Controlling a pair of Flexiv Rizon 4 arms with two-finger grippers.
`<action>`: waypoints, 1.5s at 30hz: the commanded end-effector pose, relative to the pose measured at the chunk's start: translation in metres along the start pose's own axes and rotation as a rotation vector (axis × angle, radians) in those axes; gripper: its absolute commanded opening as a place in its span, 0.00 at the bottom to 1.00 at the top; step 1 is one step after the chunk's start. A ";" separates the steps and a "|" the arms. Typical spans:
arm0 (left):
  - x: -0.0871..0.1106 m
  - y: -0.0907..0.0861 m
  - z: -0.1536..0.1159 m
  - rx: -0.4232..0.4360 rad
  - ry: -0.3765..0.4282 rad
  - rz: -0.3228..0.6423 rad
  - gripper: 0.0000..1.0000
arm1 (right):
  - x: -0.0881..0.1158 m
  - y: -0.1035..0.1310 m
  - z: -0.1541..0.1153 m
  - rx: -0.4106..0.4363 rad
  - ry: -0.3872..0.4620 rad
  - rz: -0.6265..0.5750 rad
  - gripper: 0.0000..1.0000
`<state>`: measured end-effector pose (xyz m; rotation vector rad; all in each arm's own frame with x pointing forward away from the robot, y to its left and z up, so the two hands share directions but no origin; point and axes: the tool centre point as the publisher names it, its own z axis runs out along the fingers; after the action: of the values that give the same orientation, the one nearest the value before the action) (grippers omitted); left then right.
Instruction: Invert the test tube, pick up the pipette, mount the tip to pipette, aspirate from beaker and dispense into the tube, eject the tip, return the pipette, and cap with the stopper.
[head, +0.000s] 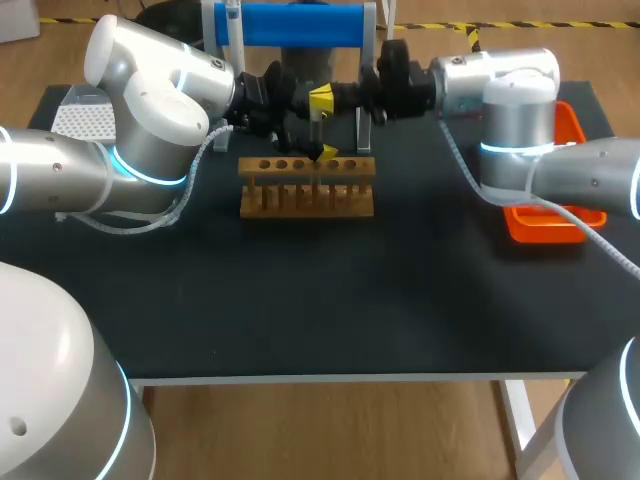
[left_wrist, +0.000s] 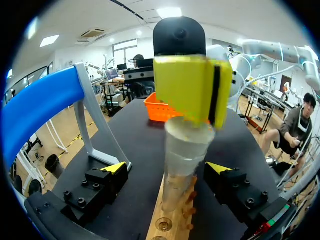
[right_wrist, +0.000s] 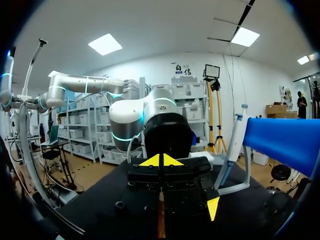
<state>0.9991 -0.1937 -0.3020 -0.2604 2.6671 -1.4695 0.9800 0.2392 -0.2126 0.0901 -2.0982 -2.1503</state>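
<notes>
Inverting step, by the look of it: right jaws shut empty just above clear test tube (left_wrist: 182, 165) in wooden rack (head: 306, 198), left jaws wide open flanking it; next, probably opening the right jaws.

Lab bench — wooden test-tube rack (head: 306, 200), blue pipette stand (head: 298, 25), black table (head: 300, 300)

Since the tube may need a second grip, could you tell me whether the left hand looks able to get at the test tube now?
Probably yes: the test tube stands in the rack between the open fingers of the left hand, its middle bare; the right hand is shut, empty, just above its top.
</notes>
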 end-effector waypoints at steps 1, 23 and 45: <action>-0.001 0.000 0.000 -0.001 0.004 0.000 1.00 | 0.003 0.015 -0.006 -0.005 -0.001 -0.015 0.00; -0.001 0.000 0.000 -0.001 0.004 0.000 1.00 | 0.020 -0.010 -0.104 0.293 -0.175 -0.216 1.00; -0.001 0.000 0.000 -0.001 0.004 0.000 1.00 | 0.022 -0.050 -0.133 0.424 -0.241 -0.191 1.00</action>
<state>0.9991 -0.1936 -0.3020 -0.2604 2.6671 -1.4695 0.9751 0.1063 -0.2660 0.0814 -2.7582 -1.8510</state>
